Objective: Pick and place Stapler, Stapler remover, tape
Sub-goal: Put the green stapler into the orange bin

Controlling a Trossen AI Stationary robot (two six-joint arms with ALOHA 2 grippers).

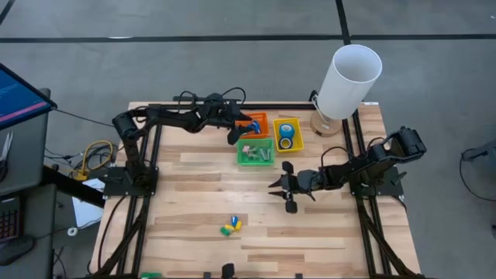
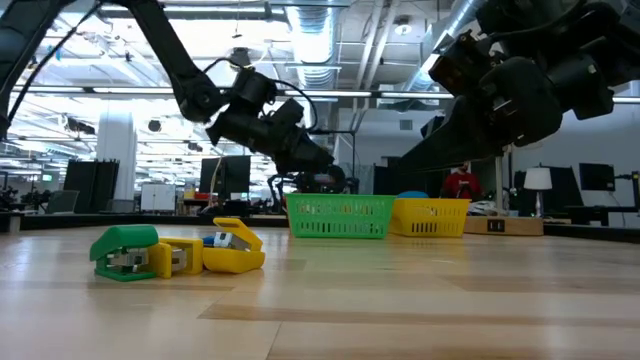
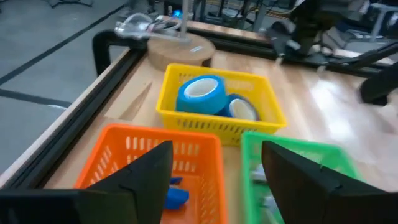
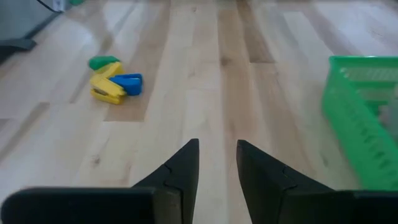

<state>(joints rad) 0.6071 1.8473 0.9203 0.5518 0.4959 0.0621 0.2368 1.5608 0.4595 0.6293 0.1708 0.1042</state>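
With both tape rolls (image 3: 214,98) already lying in the yellow basket (image 1: 287,133), the left end effector (image 1: 239,133) is being held wide and empty over the orange basket (image 3: 149,163) beside it, while the staplers (image 1: 231,226) are left waiting on the counter (image 1: 186,209), well apart from it, beyond the narrowly parted right end effector (image 1: 280,187).

Two blue tape rolls (image 3: 202,94) lean together inside the yellow basket (image 3: 217,127), a blue piece (image 3: 176,196) lies in the orange basket (image 3: 118,152), and small green, yellow and blue staplers (image 4: 114,80) cluster touching on the table (image 4: 205,74).
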